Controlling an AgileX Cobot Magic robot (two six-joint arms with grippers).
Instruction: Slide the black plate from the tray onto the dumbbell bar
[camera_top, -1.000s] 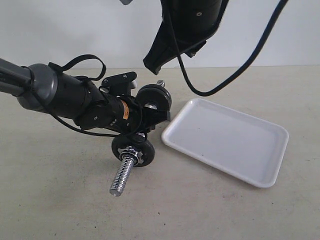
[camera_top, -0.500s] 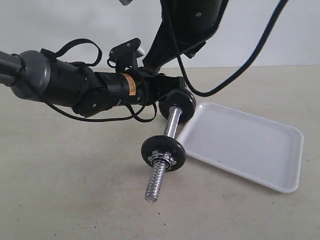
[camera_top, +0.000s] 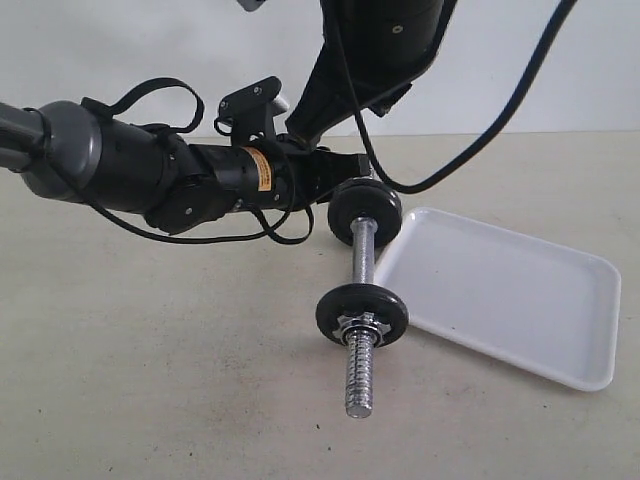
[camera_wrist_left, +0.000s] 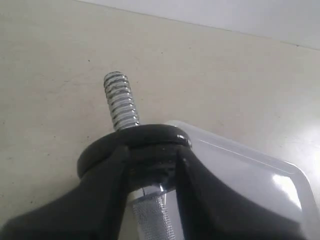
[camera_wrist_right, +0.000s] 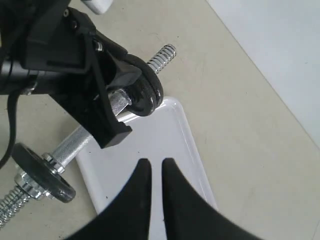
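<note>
The left claw (camera_wrist_left: 150, 162) reaches in from the upper left of the exterior view, its fingers (camera_wrist_left: 105, 190) part open and clear of the dumbbell bar (camera_top: 364, 250), near the far black plate (camera_top: 386, 205). Pinching or slack? Slack. That plate sits on the bar at frame centre. The near black plate (camera_top: 335, 312) rides lower down, a silver nut (camera_top: 362, 325) against it, and the threaded end points at the bottom edge. The white tray (camera_top: 590, 372) lies just right of the bar on the table (camera_top: 150, 380). The right claw (camera_wrist_right: 156, 167) hangs over the tray, clenched on nothing.
</note>
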